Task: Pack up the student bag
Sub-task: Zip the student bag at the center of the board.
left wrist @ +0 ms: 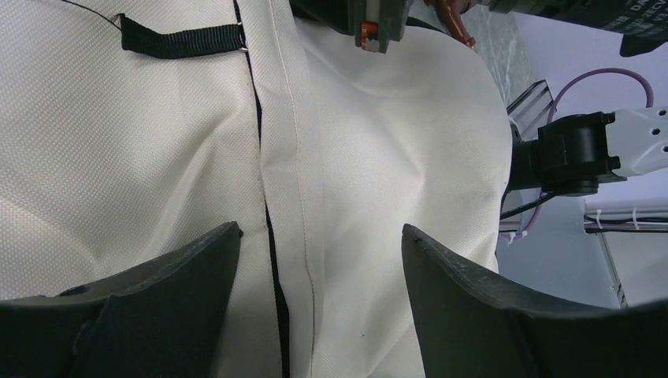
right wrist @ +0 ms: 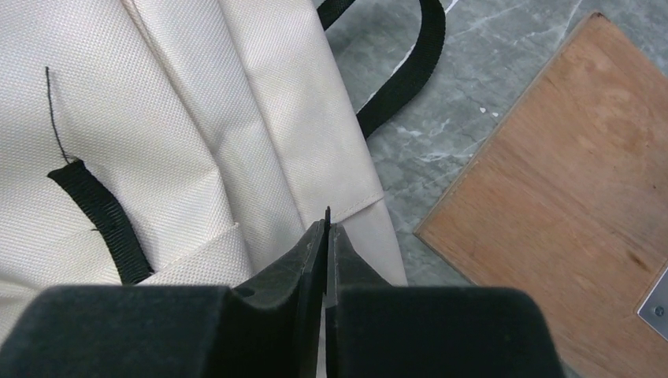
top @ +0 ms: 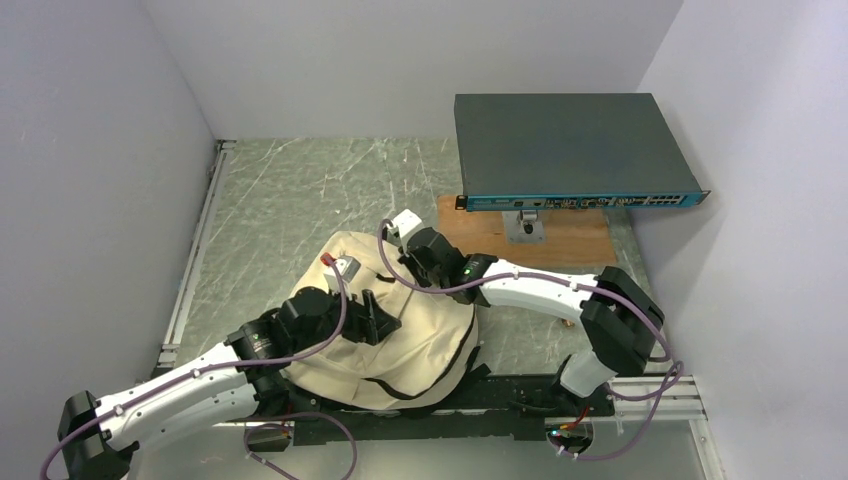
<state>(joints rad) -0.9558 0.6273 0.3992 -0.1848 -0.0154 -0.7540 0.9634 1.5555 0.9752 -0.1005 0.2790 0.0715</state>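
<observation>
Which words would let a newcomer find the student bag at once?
Look at the grey marbled table. At its near edge lies the student bag. It is the only soft cream fabric thing, with black straps, unlike the hard dark box at the far right.

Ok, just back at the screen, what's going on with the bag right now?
Both arms are over the cream-beige soft fabric backpack, which lies on the grey marbled tabletop. The left end effector hangs open over the bag, its fingers either side of the dark zipper line. The right end effector is shut at the bag's far edge, near a black strap. A thin dark sliver shows at its tips, but I cannot tell whether that is a zipper pull.
</observation>
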